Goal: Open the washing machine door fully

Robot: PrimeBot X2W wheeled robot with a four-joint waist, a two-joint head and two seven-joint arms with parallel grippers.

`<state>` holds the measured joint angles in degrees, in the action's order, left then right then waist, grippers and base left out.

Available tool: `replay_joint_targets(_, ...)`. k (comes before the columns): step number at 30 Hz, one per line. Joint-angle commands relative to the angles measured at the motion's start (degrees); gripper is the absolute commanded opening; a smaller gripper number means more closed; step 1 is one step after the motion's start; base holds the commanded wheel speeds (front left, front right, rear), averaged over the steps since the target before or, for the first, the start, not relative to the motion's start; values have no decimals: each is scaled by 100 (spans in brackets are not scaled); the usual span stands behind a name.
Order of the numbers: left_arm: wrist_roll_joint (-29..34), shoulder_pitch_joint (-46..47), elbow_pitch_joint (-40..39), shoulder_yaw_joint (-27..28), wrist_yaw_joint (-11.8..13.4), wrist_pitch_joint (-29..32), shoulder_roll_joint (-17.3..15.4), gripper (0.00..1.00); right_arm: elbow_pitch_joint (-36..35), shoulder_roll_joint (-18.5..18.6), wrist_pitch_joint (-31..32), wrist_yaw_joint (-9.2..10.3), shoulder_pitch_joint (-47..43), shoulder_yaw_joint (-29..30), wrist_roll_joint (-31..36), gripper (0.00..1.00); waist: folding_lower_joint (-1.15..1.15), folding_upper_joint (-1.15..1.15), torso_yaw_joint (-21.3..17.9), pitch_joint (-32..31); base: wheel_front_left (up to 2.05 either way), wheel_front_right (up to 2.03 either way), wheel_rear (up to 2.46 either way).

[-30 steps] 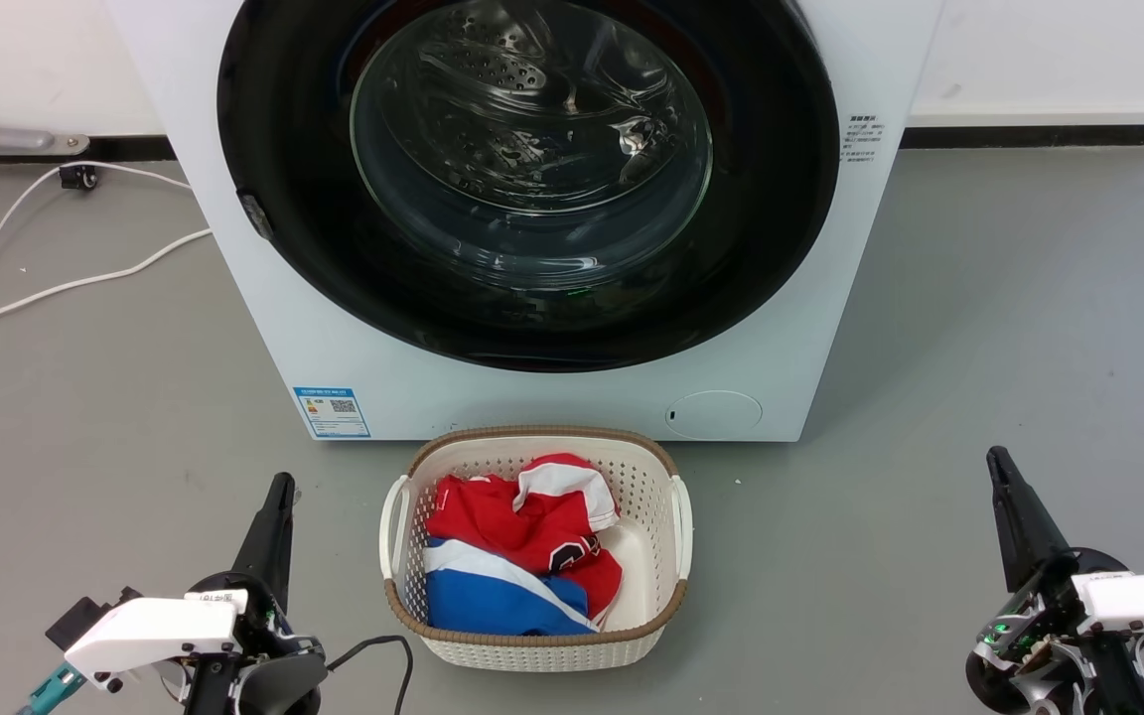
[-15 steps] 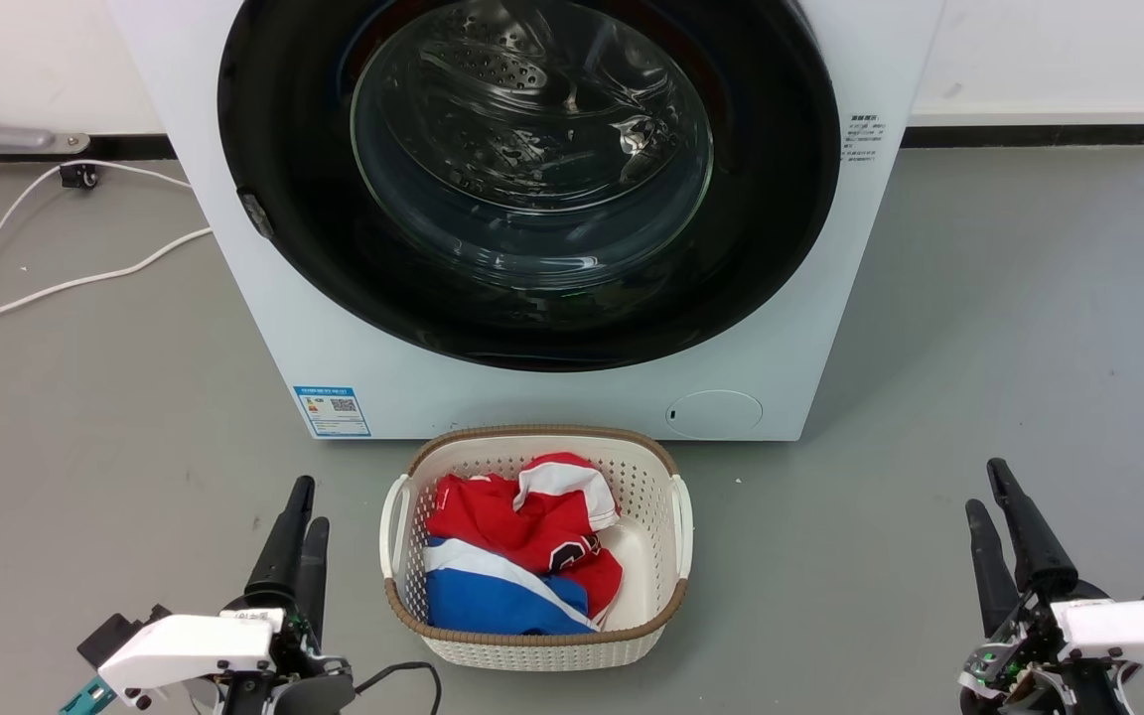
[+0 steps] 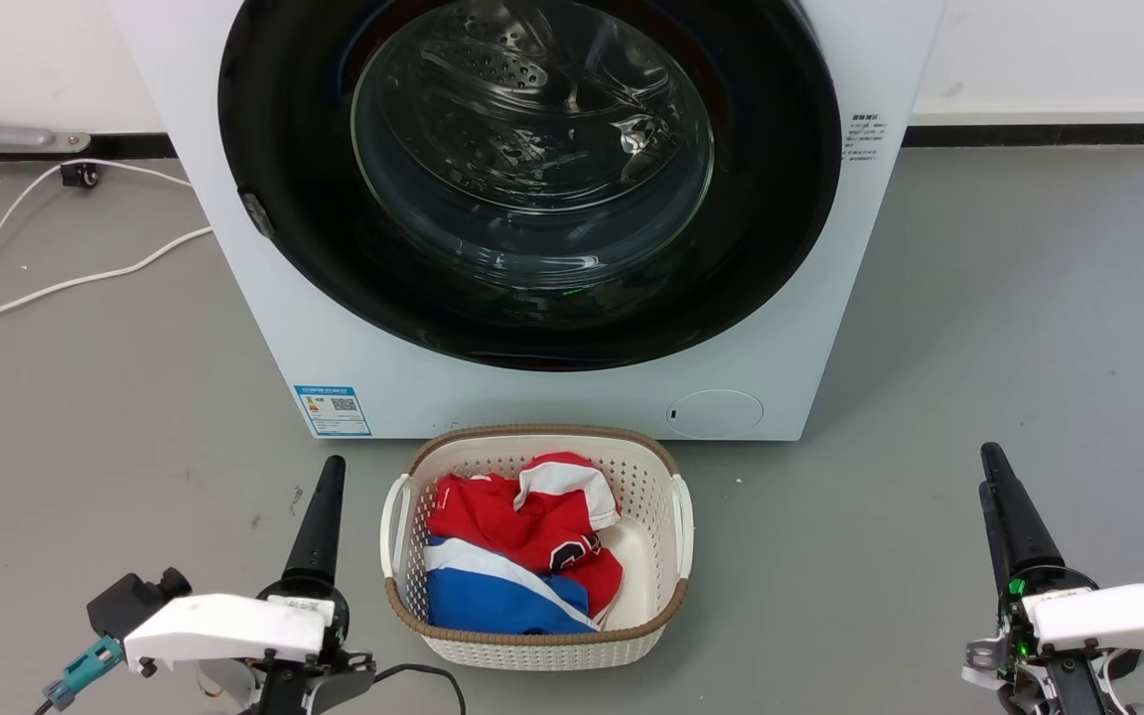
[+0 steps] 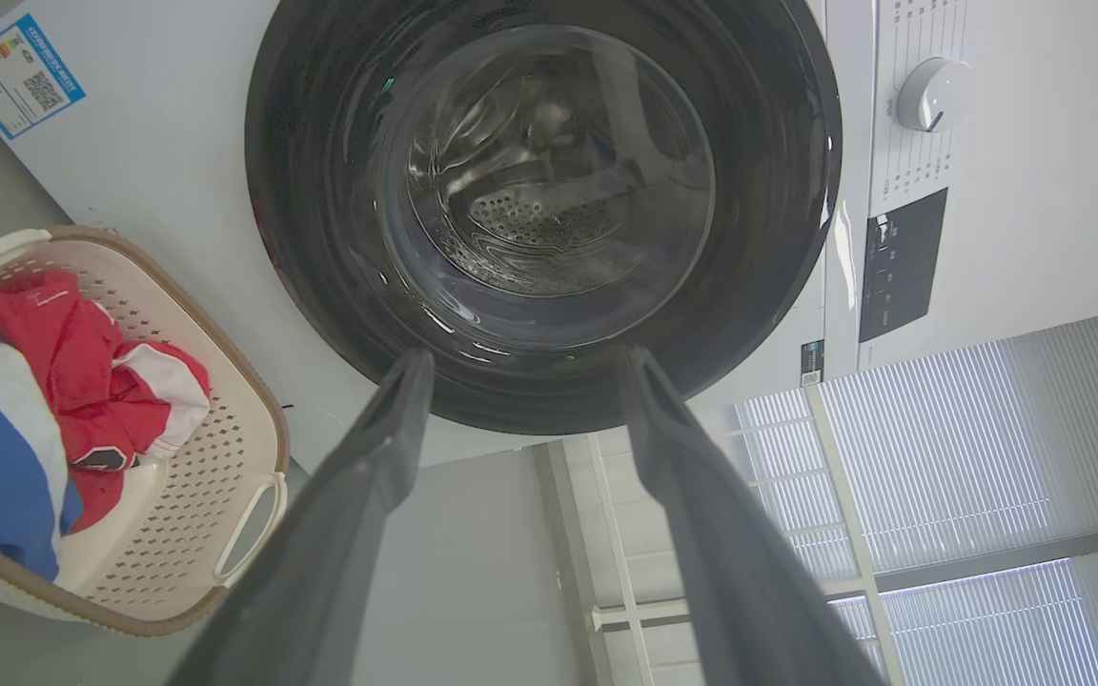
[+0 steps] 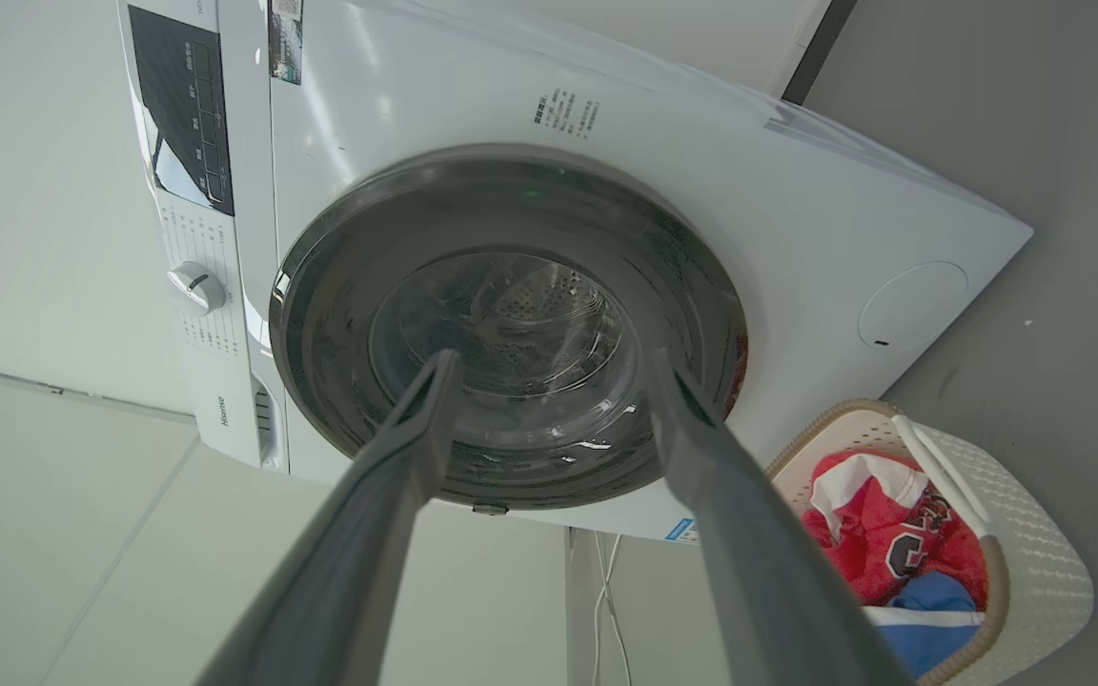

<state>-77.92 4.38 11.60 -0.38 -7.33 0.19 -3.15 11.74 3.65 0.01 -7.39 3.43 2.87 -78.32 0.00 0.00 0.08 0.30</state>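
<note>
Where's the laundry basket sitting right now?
In the head view, the laundry basket sits on the floor at bottom centre, directly before the washing machine, below its closed door.

The left gripper (image 3: pixel 333 465) is held low, just left of the basket (image 3: pixel 542 433), and the right gripper (image 3: pixel 989 455) well to its right. Both are empty, with fingers (image 4: pixel 387 448) parted and pointed forward.
</note>
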Motion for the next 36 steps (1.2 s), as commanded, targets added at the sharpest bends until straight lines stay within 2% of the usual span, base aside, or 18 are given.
replay_joint_targets(1, 333, 170, -137, -70, -9, -77, -48, 100, -142, 51, -64, -4, 62, -14, 330, 100, 0, 0, 2, -2, 0, 0, 0)
replay_joint_targets(19, 2786, 243, -282, -398, -13, -456, -113, 100, -396, 5, -261, -6, -53, -45, 3157, 100, 0, 0, 3, -25, 0, 0, 0)
replay_joint_targets(36, 4374, 272, -292, -703, 2, -754, -180, 100, -653, -59, -216, -9, -177, -91, 4728, 100, 0, 0, 1, -40, 0, 0, 0)
